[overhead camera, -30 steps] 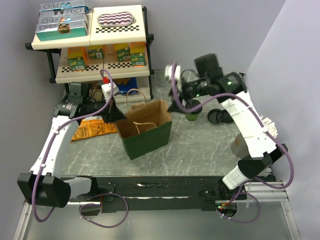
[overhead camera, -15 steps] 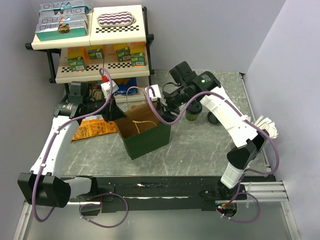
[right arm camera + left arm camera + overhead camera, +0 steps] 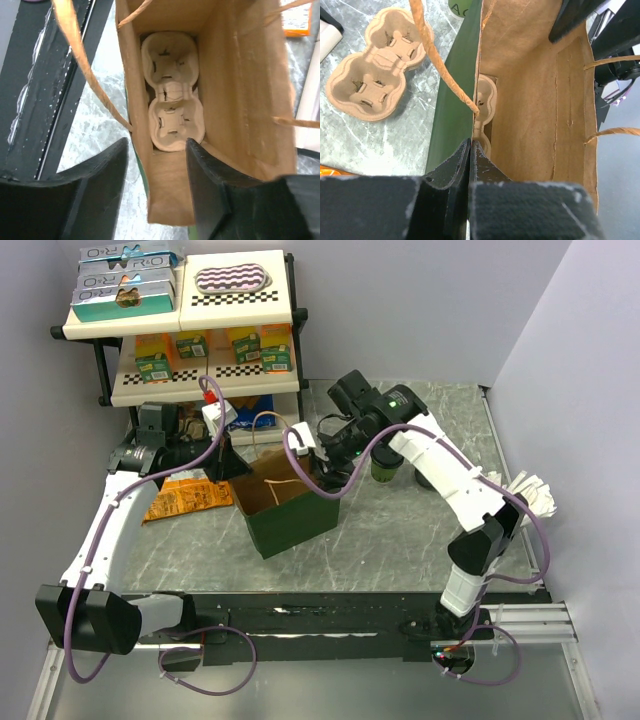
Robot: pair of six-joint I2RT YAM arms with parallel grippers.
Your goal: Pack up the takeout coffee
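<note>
Takeout coffee, a small green paper cup (image 3: pixel 384 470), stands on the grey marbled table (image 3: pixel 400 530) at 3 o'clock of the green paper bag (image 3: pixel 295 520), just beside the right arm and untouched. The right gripper (image 3: pixel 155 185) hangs over the bag's mouth with its fingers half open and nothing between them but the bag's rim. A brown moulded-pulp cup carrier (image 3: pixel 172 90) lies on the bag's floor. The left gripper (image 3: pixel 470 152) is clamped tight on the bag's 9 o'clock wall.
</note>
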